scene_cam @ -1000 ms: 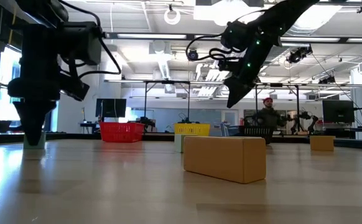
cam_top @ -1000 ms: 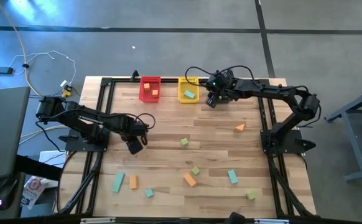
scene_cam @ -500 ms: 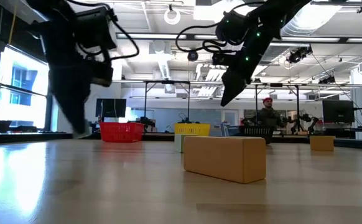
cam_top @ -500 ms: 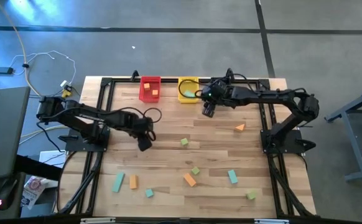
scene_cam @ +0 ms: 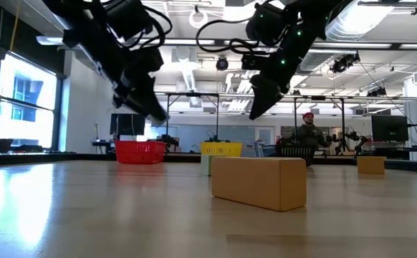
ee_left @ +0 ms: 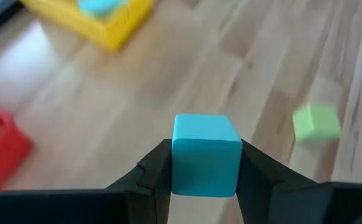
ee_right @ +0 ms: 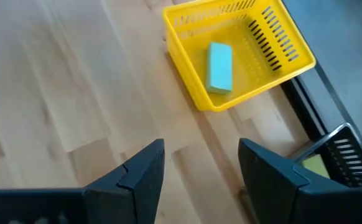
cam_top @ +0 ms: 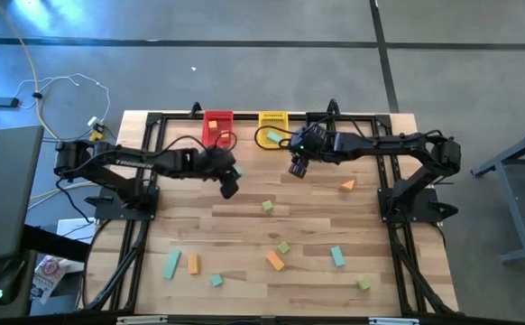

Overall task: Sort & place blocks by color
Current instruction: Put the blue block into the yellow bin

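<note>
Teal is the colour of the cube [ee_left: 206, 154] that your left gripper [cam_top: 230, 188] holds: its two dark fingers [ee_left: 156, 168] press on the cube's two sides, so the jaws are nearly closed, only as wide as the cube. This gripper hangs above the wooden table [cam_top: 371, 226], not touching it. Ahead of it you see the red bin [cam_top: 216, 127] with an orange block [cam_top: 224, 135] inside, and the yellow bin [cam_top: 272, 127] a bit further to the side; a light green cube [cam_top: 267, 207] lies on the wood near the claw, on the side away from the bins. Your right gripper [cam_top: 296, 168] is just in front of the yellow bin, also in the air, and its jaws stand apart with nothing between them. In the right wrist view you can see a teal bar [ee_right: 219, 67] lying in that yellow bin. Beside the right claw, toward its own arm base, an orange block [cam_top: 347, 186] rests on the table. The other blocks are well apart from both claws, near the front edge: a teal bar [cam_top: 170, 264], an orange bar [cam_top: 193, 263], a small teal cube [cam_top: 216, 281], a green cube [cam_top: 283, 247], an orange bar [cam_top: 275, 261], a teal bar [cam_top: 336, 257] and a green cube [cam_top: 363, 283].
</note>
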You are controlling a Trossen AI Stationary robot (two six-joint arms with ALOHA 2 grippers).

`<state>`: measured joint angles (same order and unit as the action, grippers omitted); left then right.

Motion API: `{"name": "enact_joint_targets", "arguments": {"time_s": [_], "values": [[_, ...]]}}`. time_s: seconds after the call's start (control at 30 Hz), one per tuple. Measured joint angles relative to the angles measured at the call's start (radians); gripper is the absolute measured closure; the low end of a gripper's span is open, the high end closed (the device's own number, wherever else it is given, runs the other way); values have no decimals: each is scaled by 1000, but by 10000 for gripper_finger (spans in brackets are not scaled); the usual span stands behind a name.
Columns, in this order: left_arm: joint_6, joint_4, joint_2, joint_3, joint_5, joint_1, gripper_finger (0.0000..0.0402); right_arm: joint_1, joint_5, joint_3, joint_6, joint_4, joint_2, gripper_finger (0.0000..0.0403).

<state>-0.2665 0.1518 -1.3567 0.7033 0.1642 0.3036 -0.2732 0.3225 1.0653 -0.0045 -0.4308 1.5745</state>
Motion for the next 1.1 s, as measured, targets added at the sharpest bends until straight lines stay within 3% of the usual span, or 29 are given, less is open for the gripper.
{"name": "enact_joint_targets", "arguments": {"time_s": [0.8, 1.1], "values": [[373, -607, 0, 2, -25, 242, 289, 71, -16, 0, 105, 21, 0, 210], [384, -614, -36, 133, -149, 327, 289, 71, -15, 0, 138, 48, 0, 210]]}}
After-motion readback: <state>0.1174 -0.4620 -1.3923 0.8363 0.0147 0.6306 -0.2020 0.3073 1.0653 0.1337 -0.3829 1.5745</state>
